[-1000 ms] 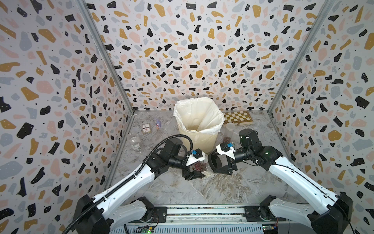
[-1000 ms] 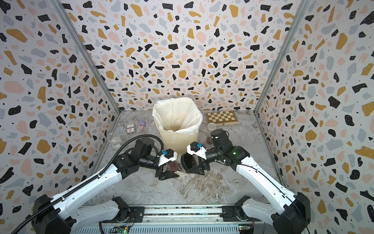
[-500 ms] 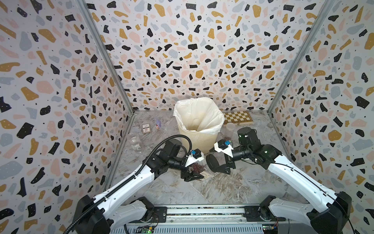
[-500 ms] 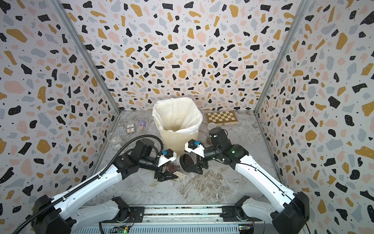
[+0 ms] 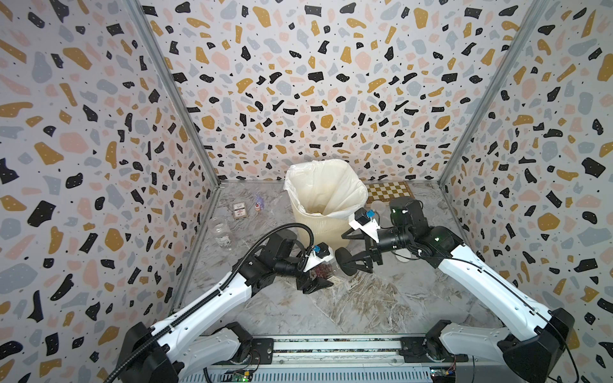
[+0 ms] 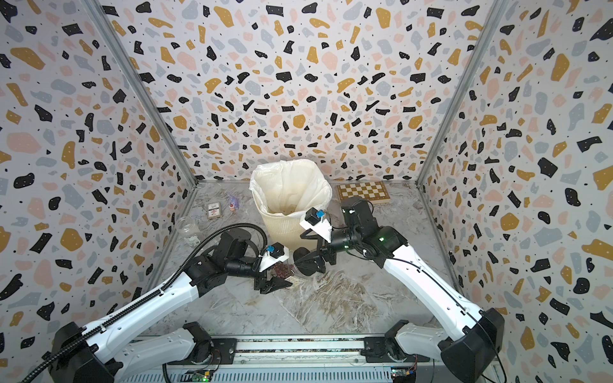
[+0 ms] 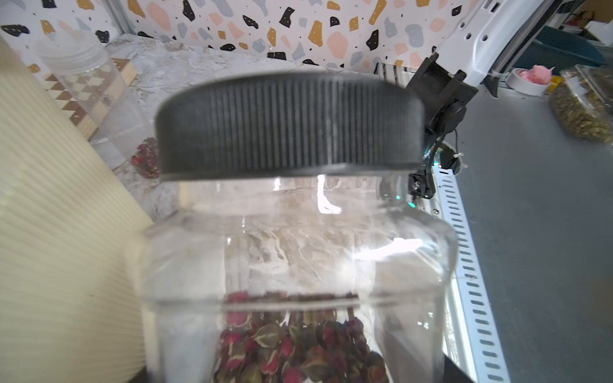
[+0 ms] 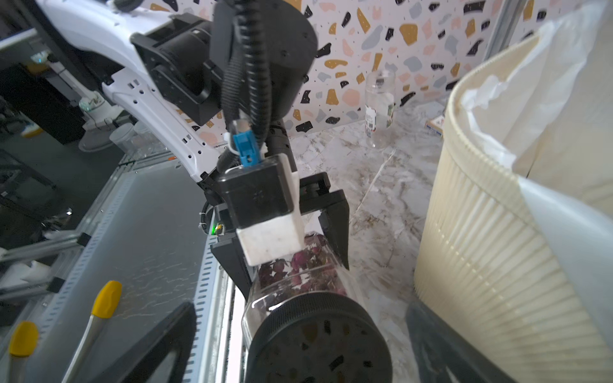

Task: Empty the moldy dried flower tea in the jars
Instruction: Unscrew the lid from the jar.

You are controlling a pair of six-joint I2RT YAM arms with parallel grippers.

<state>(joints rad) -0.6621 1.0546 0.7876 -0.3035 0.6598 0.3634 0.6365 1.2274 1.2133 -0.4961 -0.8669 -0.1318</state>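
Step, as I read it: get lid (image 8: 318, 341) off jar (image 8: 298, 282) before tipping.

L gripper (image 5: 318, 278) is clamped on jar's body. Jar lies nearly flat just in front of bin (image 5: 315, 228), lid end toward R gripper (image 5: 350, 252). R's jaws stand wide, one each side of lid, not touching it in right wrist view; it holds nothing. Tea (image 7: 292, 351) sits heaped at the end away from lid.

To do it well: centre R on lid, close square on ribbed rim, twist w/ L firm so jar can't spin. Keep mouth level or up till it's over bin, else buds spill. Some buds (image 7: 146, 162) lie in jar at bin's foot.

Count:
- Jars: 3. Held one w/ tea; 2nd jar (image 5: 220, 232) by left wall; 3rd jar (image 7: 83, 76) beside bin. 2nd looks empty, no lid on; 3rd has buds in its bottom, clear lid on.
- Black lids: 1.
- Bins: 1.
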